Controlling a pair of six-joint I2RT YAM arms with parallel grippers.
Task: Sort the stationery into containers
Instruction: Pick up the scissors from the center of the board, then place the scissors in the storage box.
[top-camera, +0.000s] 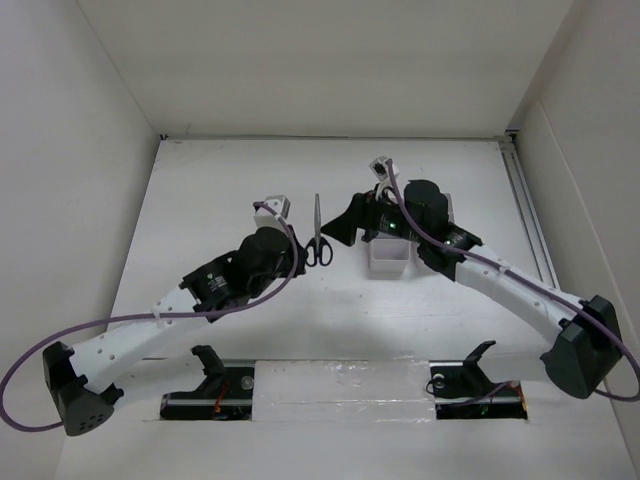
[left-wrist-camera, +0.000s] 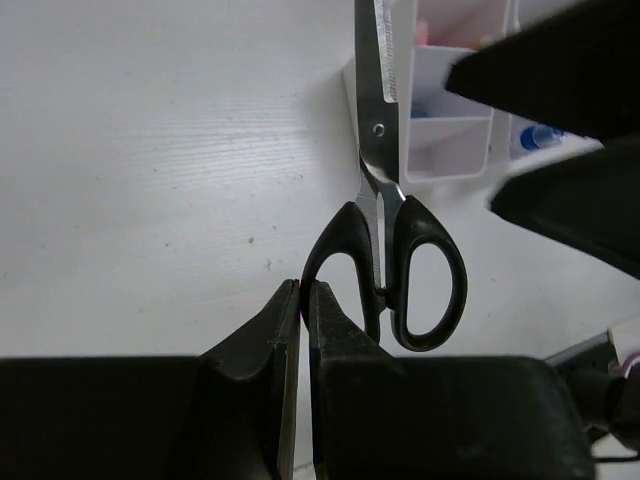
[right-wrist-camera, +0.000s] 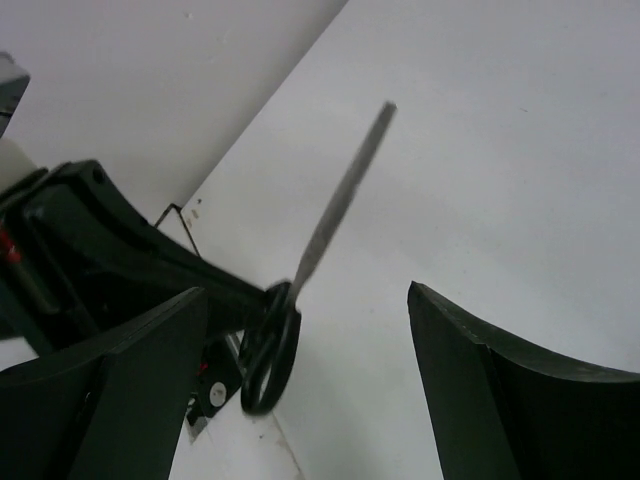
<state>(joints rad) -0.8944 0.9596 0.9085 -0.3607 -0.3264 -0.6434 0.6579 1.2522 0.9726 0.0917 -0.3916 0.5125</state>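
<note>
The scissors step is in hand. Nearest, the left gripper (left-wrist-camera: 303, 292) has its fingers pressed together on a handle loop. The scissors (left-wrist-camera: 378, 150) are held up above the table, blades toward 12 o'clock. At their 2 o'clock the right gripper (right-wrist-camera: 306, 300) hangs wide apart and empty. It likely must straddle them, close, and carry them to the white box (left-wrist-camera: 448, 160) at 3 o'clock.

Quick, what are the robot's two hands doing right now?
Left gripper: fingers closed on the scissors handle.
Right gripper: fingers open, holding nothing.
</note>
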